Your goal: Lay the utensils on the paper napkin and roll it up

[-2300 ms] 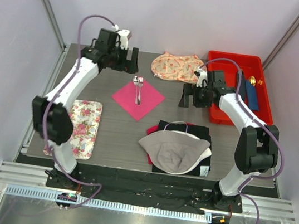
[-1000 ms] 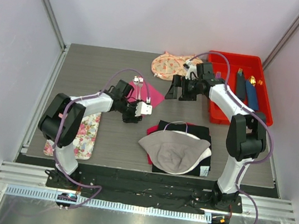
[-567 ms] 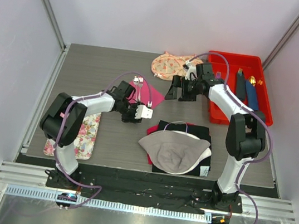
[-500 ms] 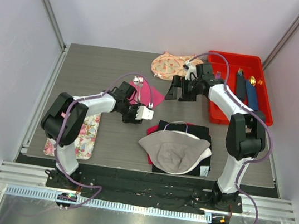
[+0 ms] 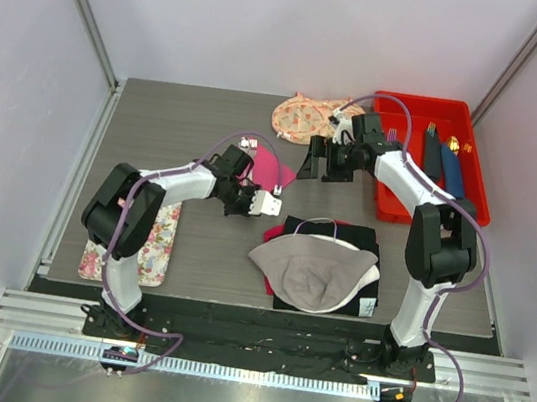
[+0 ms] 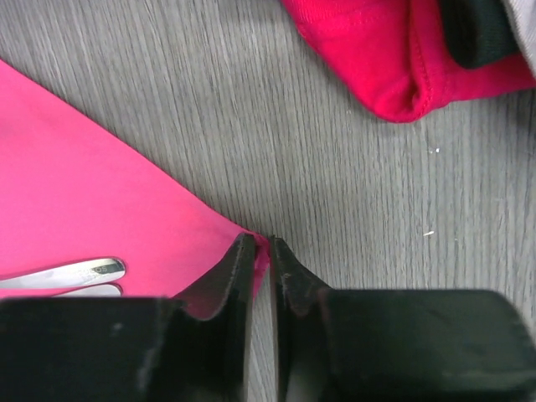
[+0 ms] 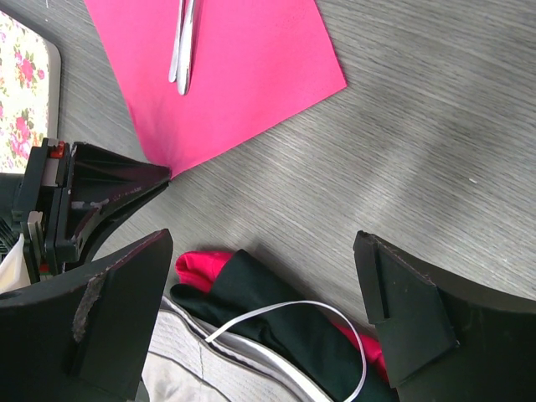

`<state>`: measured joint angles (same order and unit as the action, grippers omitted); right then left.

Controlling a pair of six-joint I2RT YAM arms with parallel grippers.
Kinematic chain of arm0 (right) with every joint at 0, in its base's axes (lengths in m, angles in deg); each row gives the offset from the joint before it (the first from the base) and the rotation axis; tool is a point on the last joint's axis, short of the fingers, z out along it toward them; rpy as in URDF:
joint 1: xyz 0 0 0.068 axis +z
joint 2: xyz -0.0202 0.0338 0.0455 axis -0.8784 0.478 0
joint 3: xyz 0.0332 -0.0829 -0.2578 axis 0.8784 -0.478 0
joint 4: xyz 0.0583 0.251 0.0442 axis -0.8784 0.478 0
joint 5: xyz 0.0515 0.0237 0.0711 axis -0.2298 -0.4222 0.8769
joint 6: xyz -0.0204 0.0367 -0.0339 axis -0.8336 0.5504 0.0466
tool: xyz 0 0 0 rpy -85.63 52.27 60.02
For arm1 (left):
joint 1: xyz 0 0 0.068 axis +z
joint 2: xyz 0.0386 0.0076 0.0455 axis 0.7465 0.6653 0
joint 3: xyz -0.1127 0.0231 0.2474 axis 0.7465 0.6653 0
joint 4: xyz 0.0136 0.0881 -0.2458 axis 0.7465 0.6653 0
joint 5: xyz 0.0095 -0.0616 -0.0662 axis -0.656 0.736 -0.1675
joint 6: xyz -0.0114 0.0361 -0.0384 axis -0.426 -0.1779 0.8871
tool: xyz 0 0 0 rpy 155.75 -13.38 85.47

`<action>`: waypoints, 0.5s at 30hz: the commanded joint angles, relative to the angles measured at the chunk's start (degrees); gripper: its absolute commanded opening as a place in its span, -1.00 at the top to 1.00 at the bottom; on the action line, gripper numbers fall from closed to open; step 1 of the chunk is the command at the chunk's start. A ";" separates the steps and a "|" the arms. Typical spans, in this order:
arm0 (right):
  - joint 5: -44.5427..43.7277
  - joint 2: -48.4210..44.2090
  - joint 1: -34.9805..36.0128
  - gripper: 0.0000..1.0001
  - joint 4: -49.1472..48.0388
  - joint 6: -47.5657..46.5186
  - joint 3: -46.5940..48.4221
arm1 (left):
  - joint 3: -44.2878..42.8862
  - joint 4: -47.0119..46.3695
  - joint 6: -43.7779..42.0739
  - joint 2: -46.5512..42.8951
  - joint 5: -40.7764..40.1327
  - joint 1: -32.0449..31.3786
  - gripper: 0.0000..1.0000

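Note:
The pink paper napkin (image 5: 270, 170) lies flat on the grey table, and the left arm covers part of it from above. Two slim silver utensils (image 7: 182, 43) rest side by side on it; their handle ends (image 6: 77, 271) show in the left wrist view. My left gripper (image 6: 260, 249) is low at the napkin's (image 6: 84, 201) near corner, jaws shut with the pink corner pinched between them. In the right wrist view the same gripper (image 7: 164, 176) meets that corner. My right gripper (image 7: 264, 314) hovers open and holds nothing, above the table by the napkin's (image 7: 226, 75) right side.
A pile of red and black cloth with a grey cap (image 5: 314, 269) lies just right of the pinched corner; its red edge (image 6: 394, 59) is close. A red tray (image 5: 420, 102) with blue rolls stands back right. There is a floral mat (image 5: 149, 244) at left and a floral cloth (image 5: 306, 118) behind.
My left gripper has closed on the napkin's near corner after standing wide open higher up, and the arm has come down and across. The right arm has moved a little leftward, open.

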<state>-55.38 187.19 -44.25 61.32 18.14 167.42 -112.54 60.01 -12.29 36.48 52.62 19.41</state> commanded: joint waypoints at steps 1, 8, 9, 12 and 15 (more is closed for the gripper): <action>-0.32 -1.19 0.39 -0.99 -0.36 -0.75 0.27 | -1.19 1.26 -0.79 0.49 -0.38 -0.21 0.77; -0.14 -1.10 0.39 -1.00 -0.28 -0.58 0.36 | 0.65 1.43 0.09 -2.50 -0.64 -1.87 1.00; -0.23 -1.10 0.30 -0.99 -0.36 -0.49 0.36 | 0.83 1.52 0.35 -2.85 -0.64 -2.14 1.00; -0.05 -1.19 0.30 -0.99 -0.36 -0.49 0.53 | 0.74 2.22 2.11 -3.73 -0.38 -2.67 1.00; 0.12 -1.36 0.39 -0.99 -0.36 -0.40 0.27 | -0.04 4.33 2.46 -4.00 -0.90 -3.11 1.00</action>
<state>-55.40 187.19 -44.25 61.34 18.07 167.42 -112.01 61.32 -11.05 35.58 51.50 17.07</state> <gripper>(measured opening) 0.996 0.013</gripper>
